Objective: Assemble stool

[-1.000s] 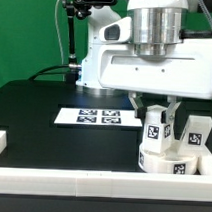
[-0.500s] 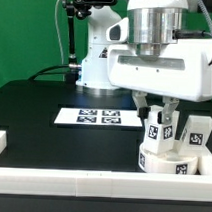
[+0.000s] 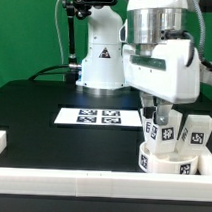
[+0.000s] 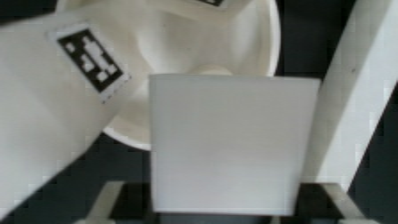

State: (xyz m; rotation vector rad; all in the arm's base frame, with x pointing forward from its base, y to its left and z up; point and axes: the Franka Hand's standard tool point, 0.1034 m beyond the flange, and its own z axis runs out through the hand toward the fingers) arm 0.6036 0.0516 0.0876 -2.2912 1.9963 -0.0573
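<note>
one leg (image 3: 159, 127), wrist now rotated

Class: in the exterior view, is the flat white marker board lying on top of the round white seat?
No, the marker board lies flat on the black table, apart from the seat.

No words, brand names or numbers read anywhere here, only black-and-white square tags, coded patterns rather than letters. The marker board (image 3: 97, 118) carries two rows of them on its flat white face. Just off the board, toward the exterior view's right, the seat (image 3: 168, 161) shows small tags along its outer wall. Standing on the seat, a leg (image 3: 159, 128) shows one tag on its front face, and another leg (image 3: 197, 134) further from the board shows one more. In the wrist view, a tag sits on a white slanted leg (image 4: 63, 75); its pattern is clear, but it spells nothing.
</note>
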